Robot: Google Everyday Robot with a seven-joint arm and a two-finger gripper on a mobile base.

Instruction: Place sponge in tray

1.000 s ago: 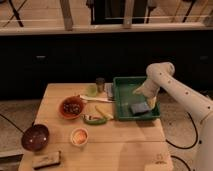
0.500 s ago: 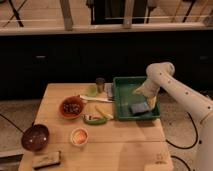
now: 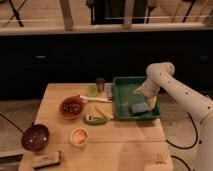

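The green tray [image 3: 121,95] stands at the right rear of the wooden table. The dark blue-grey sponge [image 3: 139,108] lies flat on the tray floor near its front right corner. My gripper [image 3: 146,98] hangs from the white arm [image 3: 175,87] that reaches in from the right. It is over the tray, just above and behind the sponge. I cannot tell whether it touches the sponge.
Left of the tray are a dark can [image 3: 100,84], a green object [image 3: 92,90], a white utensil [image 3: 95,98] and a yellow item [image 3: 104,111]. A brown bowl [image 3: 71,106], a dark bowl [image 3: 35,136], an orange bowl [image 3: 78,135] and a tan-brown block [image 3: 46,159] sit further left and front.
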